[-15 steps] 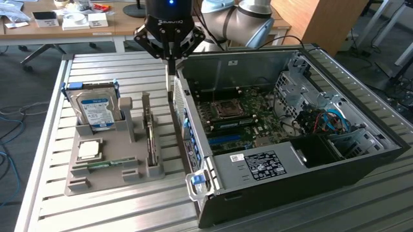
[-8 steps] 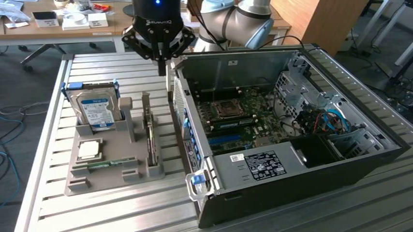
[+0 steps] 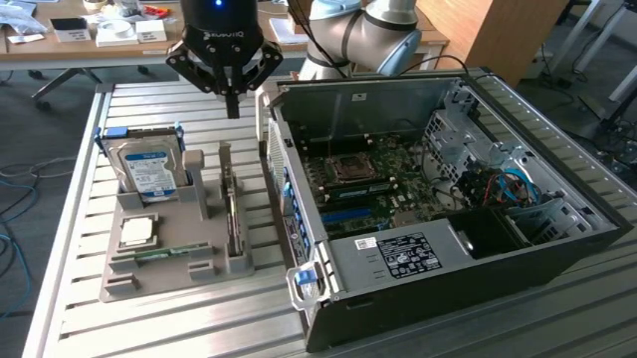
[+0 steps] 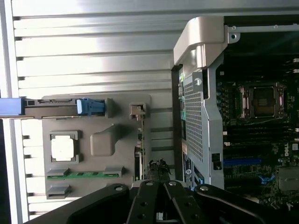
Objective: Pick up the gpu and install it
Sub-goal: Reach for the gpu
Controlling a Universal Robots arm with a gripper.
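Hovering closed pincer (image 3: 232,110), gpu (image 3: 233,216) edge-up below

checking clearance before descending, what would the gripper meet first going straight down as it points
Likely the top edge of the gpu standing in the grey tray, roughly below the shut gripper; depth is unclear, so it could instead reach the table slats beside it.

the gpu (image 3: 232,205) is standing edge-on in the grey holder (image 3: 159,280), hiding both its faces. the holder's slot is swallowing the hard drive's (image 3: 149,170) lower part. the arm (image 3: 359,30) is running off the exterior view's top edge. in the wrist view the gripper's (image 4: 159,179) black links are covering the holder's near end. the power supply label's (image 3: 403,253) print is looking too small to read.
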